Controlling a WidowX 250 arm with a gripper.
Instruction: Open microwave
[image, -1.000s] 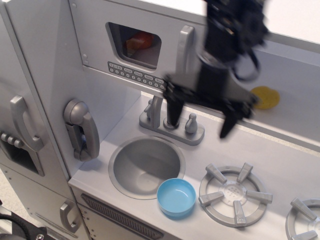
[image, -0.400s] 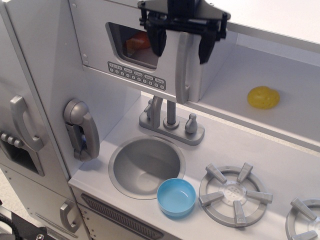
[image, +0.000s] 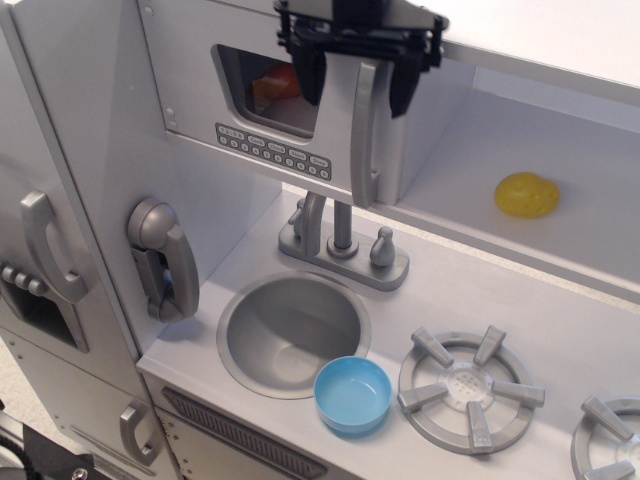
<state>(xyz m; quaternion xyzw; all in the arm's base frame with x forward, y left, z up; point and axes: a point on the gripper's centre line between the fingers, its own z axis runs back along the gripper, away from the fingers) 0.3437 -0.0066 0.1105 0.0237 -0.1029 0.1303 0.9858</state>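
The microwave is set at the upper left of the toy kitchen, above the sink. It is a flat, matte grey cabinet w/ smooth painted-looking panels. In its door a dark window w/ rounded corners is cut, and sth orange is seen through it. A row of small oval buttons runs below the window. The tall handle is a rounded grey bar near the door's right edge; its long axis runs vertically, top to bottom of the door. The door faces out toward the near-left and is seen closed or nearly so; a gap can't be made out.

The gripper is black and angular, w/ two blocky fingers hanging down. It is held wide, one finger each side of the handle's top end; nothing is clamped. Contact w/ the handle can't be judged.

Vs. 0.4 s ago, the gripper has been shifted slightly up and back toward the door, so the fingers sit a bit higher on the handle. A full second ago it was much lower and to the right, over the faucet.

A glossy light-blue bowl rests at the sink's near-right rim. A yellow round object lies on the far-right shelf. A grey wall phone is mounted at left.
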